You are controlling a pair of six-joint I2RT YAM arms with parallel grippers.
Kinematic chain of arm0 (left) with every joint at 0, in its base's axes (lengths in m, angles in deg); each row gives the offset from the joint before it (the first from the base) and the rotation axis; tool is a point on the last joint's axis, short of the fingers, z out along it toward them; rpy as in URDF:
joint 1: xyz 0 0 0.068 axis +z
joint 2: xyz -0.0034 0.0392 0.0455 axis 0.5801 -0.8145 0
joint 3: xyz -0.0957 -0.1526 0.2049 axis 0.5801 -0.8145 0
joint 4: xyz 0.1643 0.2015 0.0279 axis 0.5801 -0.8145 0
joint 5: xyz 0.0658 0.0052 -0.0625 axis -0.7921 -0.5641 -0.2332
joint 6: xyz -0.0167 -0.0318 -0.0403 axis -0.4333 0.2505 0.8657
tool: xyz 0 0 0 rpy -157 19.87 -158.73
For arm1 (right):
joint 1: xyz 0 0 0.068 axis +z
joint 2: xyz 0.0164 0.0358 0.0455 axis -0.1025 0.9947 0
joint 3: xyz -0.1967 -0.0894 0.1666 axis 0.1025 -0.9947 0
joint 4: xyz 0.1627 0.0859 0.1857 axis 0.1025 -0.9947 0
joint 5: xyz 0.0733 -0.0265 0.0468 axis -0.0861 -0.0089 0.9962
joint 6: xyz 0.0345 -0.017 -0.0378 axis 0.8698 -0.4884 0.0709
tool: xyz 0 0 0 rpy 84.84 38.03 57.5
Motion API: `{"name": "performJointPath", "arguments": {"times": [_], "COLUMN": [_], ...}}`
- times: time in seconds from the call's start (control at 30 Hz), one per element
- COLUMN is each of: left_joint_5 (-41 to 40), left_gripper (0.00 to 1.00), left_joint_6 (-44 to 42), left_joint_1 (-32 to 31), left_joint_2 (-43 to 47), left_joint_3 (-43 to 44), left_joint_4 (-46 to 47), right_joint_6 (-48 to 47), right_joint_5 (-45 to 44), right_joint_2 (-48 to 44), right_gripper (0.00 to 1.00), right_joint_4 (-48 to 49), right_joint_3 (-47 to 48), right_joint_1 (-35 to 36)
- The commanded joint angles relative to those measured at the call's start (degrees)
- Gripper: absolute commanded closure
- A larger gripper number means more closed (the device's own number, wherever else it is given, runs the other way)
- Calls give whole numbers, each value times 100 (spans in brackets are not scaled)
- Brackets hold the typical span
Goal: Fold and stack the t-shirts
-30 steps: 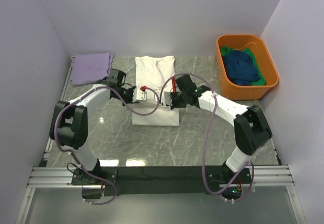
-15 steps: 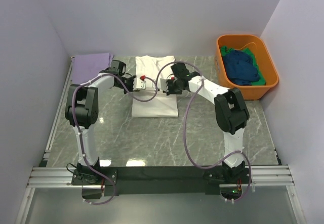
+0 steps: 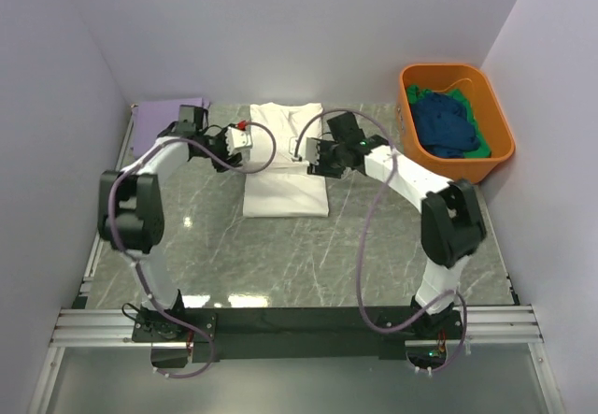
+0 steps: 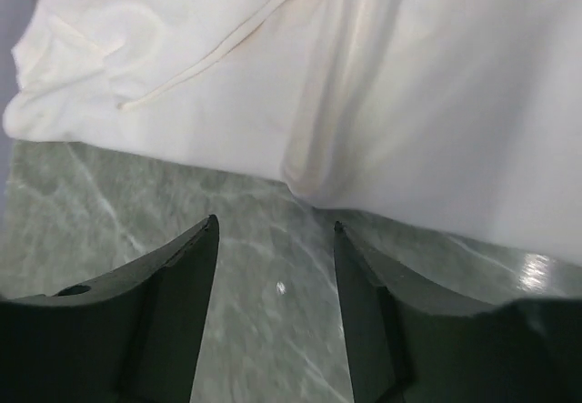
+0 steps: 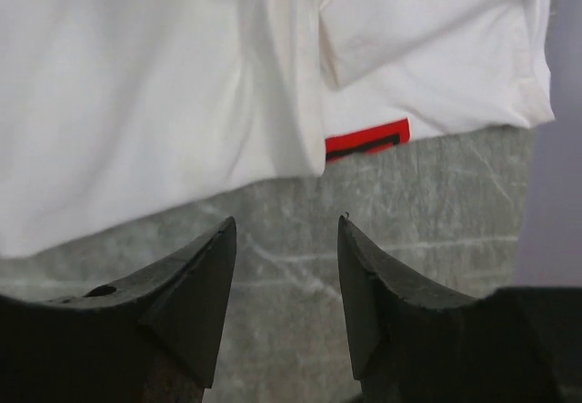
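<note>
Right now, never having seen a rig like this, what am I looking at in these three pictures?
Two robot arms are bolted at the near edge of the table. The wide picture looks down from above; the other two come from a camera on each wrist. A folded white t-shirt lies mid-table, a lavender t-shirt at the far left, and an orange tub holds blue and green t-shirts. The left pincer and right pincer are open just off the white shirt's edges, holding nothing.
</note>
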Motion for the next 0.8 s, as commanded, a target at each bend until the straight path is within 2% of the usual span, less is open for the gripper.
{"name": "performJointPath", "arguments": {"times": [0.0, 0.17, 0.37, 0.53, 0.77], "left_joint_5": [346, 338, 92, -146, -330], "left_gripper": [39, 39, 39, 39, 41], "left_joint_6": [325, 465, 264, 9, -71], "left_joint_1": [-29, -326, -678, -837, -934], "left_joint_2": [1050, 1867, 2186, 2107, 1720], "left_joint_3": [-841, -1925, -2953, -3218, -3227], "left_joint_4": [-154, 21, 496, 838, 1067], "right_joint_6": [179, 302, 513, 478, 469], "right_joint_5": [270, 384, 288, 25, -476], "right_joint_2": [-901, -1394, -1316, -1254, -736], "right_gripper": [45, 46, 47, 47, 47], "right_joint_4": [-111, -50, 433, 907, 1374], "right_joint_3": [-615, -1511, -2048, -2540, -2558], "right_joint_1": [156, 490, 886, 1114, 1255]}}
